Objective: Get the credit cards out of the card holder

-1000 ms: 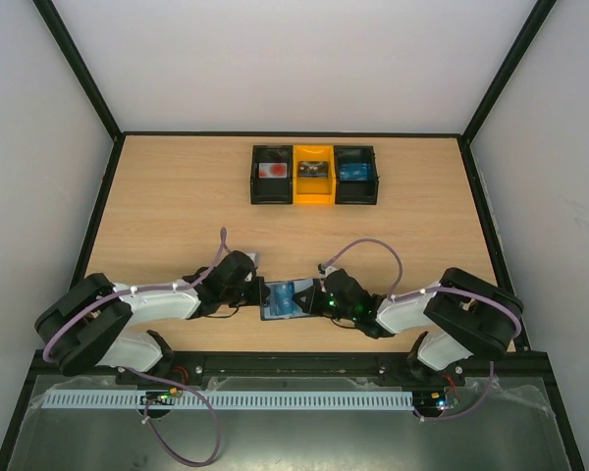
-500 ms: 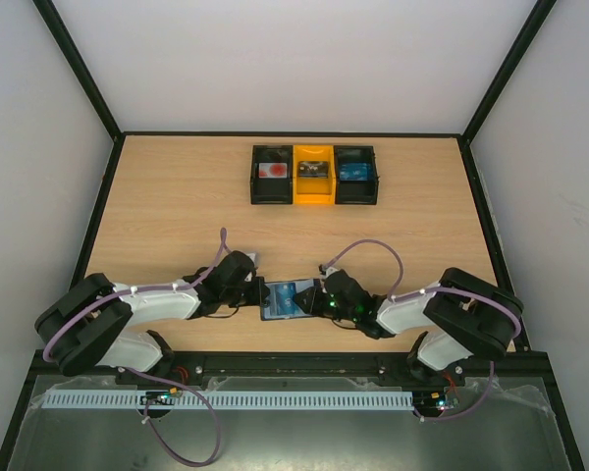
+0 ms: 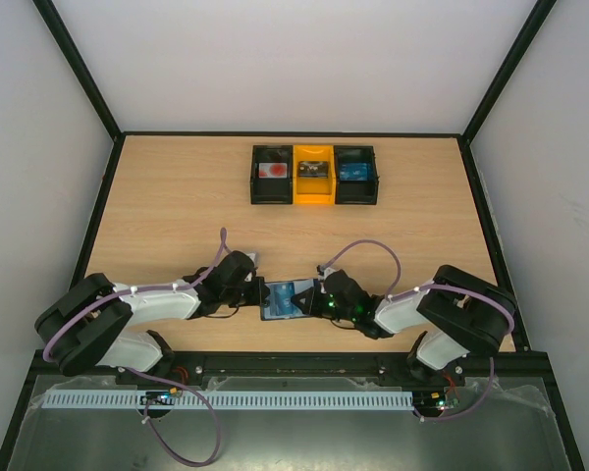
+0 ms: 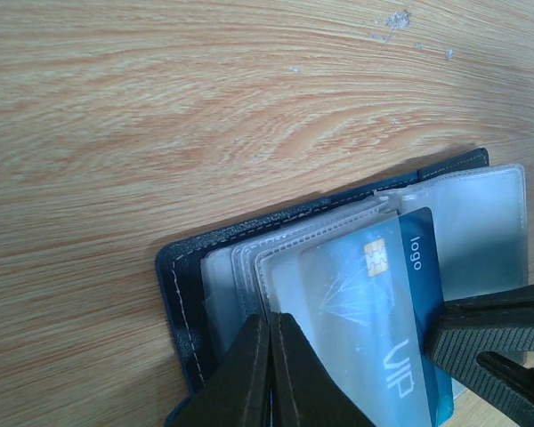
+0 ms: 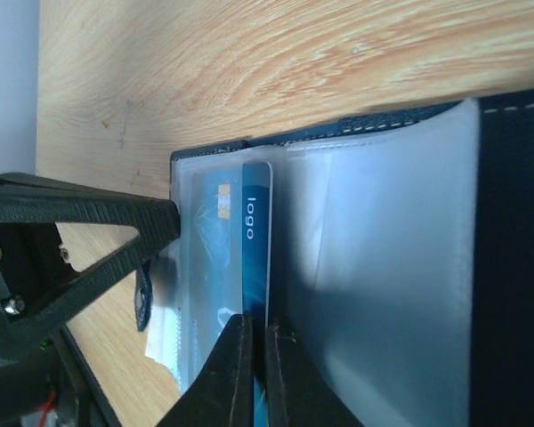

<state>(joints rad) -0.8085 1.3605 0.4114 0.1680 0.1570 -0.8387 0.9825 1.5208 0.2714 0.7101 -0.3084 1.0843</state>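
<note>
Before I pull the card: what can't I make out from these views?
1. Left wrist view: lower end of the blue card, cut off by the frame edge.
2. Both wrist views: any further cards in the card holder, behind cloudy sleeves.
3. Top view: hold of the right gripper, too small.

Lit brightly and evenly from above, with only faint, soft shadows on the table (image 3: 177,206). Caught pale glare streaks on the clear sleeves of the card holder (image 4: 180,285), over the credit card (image 4: 400,294). Kept the wood grain sharp in both wrist views. Rendered the fingertips (image 4: 249,360) of the left gripper (image 4: 269,325) dark and slightly soft.
</note>
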